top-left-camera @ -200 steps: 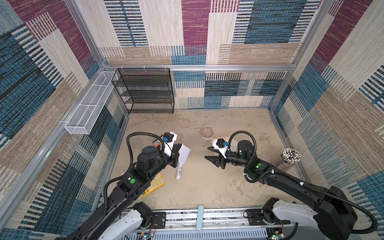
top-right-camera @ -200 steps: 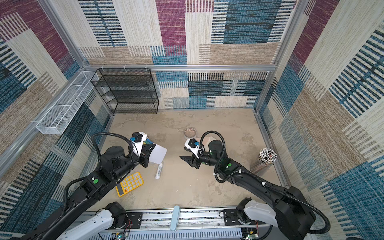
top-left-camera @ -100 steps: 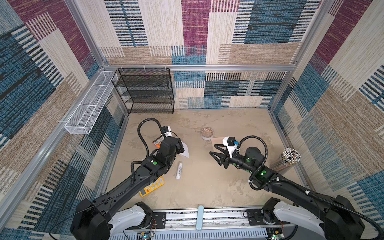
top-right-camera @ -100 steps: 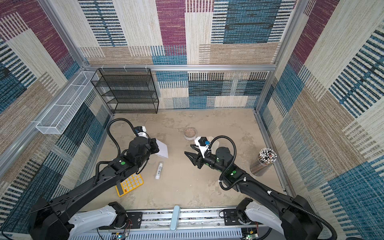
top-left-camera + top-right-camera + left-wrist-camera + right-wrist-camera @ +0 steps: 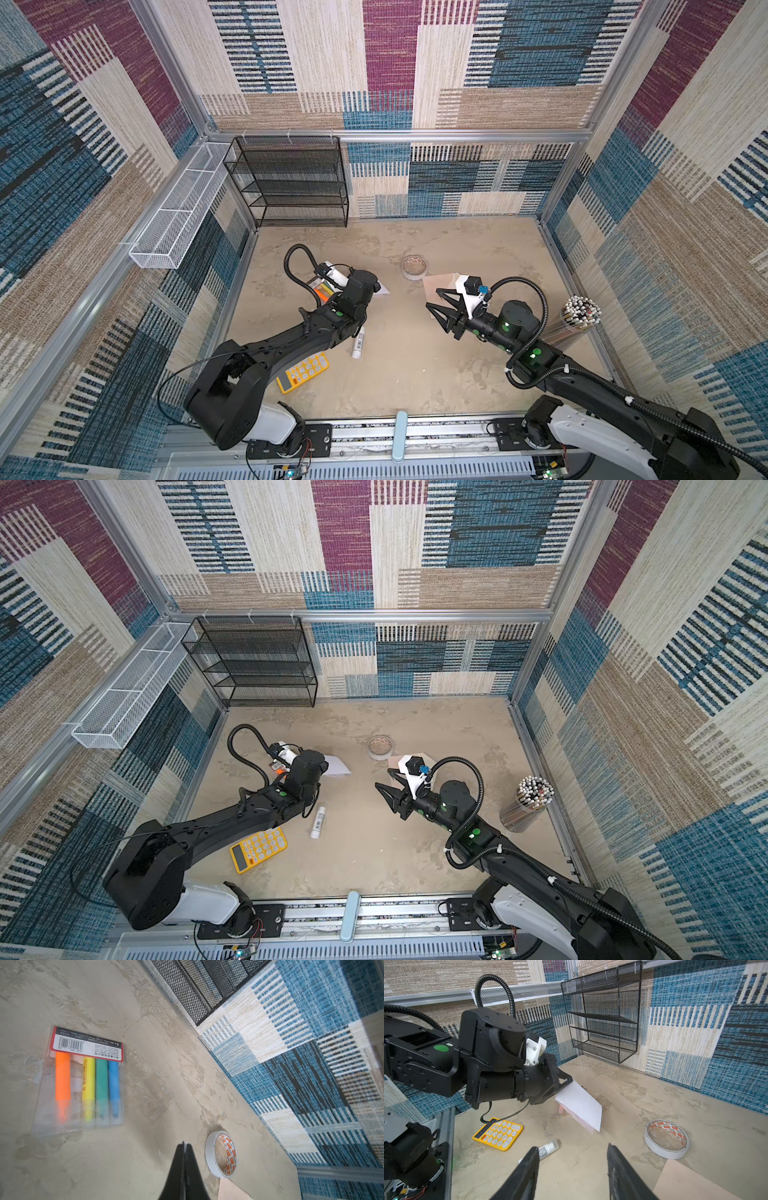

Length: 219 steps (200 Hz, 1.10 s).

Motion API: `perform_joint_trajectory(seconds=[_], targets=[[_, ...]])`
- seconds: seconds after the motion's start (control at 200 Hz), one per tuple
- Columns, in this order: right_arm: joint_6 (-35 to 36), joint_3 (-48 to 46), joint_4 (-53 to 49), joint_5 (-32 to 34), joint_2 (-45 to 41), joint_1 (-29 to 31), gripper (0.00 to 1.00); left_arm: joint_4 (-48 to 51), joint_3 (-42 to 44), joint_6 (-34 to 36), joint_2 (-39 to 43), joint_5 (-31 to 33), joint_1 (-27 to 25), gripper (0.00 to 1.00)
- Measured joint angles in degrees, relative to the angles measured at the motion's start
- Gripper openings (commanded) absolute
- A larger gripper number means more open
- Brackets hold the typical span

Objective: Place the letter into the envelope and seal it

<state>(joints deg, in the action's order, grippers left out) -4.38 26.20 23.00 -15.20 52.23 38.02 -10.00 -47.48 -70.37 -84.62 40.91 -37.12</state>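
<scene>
white and thin, the letter (image 5: pixel 581 1105) hangs tilted, one edge pinched in the clenched left gripper (image 5: pixel 569 1082), near 11 o'clock from the middle of the table (image 5: pixel 415 386) in both top views. the smooth peach envelope (image 5: pixel 441 281) lies flat at 4 o'clock from the tape ring (image 5: pixel 414 268), partly under the right gripper (image 5: pixel 434 300), whose jaws are spread and empty.

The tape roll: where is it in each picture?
Top view: tape roll mid-floor, towards the back wall.
Top view: tape roll, same spot.
Left wrist: tape roll beside the shut left gripper.
Right wrist: tape roll beyond the open right gripper.
Shared landmark: the peach envelope lying next to it.
</scene>
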Motion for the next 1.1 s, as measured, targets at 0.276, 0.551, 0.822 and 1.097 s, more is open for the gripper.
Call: perform_joint_trajectory(seconds=[0.276,0.551,0.822,1.097], targets=[[0.3,-0.2,-1.5,0.4,-1.5,0.0,0.56,-7.0,-1.0,-4.7,-8.4,4.4,-0.1,0.0],[1.5,0.0,-3.6,1.5,-3.6,0.0,0.56,-7.5,3.0,-10.4,-10.5,4.5,-0.2,0.15],[1.9,0.6,-4.0,1.9,-1.7,0.0,0.56,-5.1,5.2,-12.1,-8.2,4.7,-0.2,0.39],[1.6,0.8,-3.8,1.7,-1.4,0.0,0.55,-3.6,6.1,-13.4,-8.2,3.0,-0.2,0.53]])
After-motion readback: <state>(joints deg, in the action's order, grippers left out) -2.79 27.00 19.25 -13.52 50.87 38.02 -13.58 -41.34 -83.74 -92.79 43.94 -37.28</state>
